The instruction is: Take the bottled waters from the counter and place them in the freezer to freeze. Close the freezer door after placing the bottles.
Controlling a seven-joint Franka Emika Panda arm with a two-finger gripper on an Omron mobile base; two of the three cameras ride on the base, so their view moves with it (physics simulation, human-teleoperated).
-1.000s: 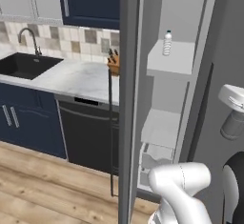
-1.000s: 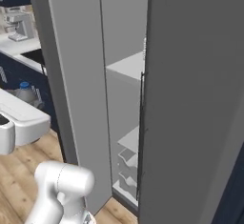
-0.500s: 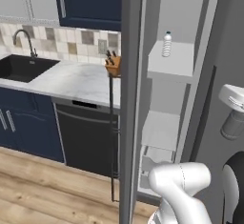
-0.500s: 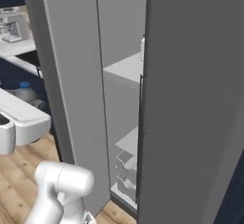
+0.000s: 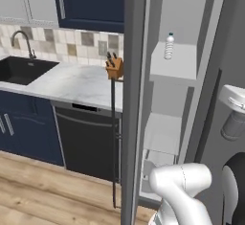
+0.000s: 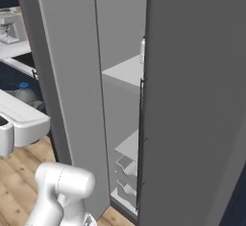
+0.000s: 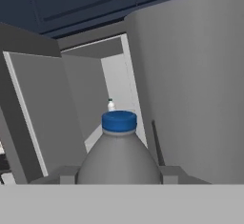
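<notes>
1. Plainly, the gripper (image 7: 119,178) was clamped on a bottled water (image 7: 119,151), blue cap up, in front of the freezer (image 6: 192,100).
2. A second bottled water (image 5: 169,46) stood upright on the freezer's upper white shelf (image 5: 174,66), about halfway back.
3. The freezer door (image 6: 72,100) stood open, swung out to the left of the freezer's inside.
4. The counter (image 5: 72,83) lay left of the freezer, with a knife block (image 5: 114,67) at the end nearest the freezer.
</notes>
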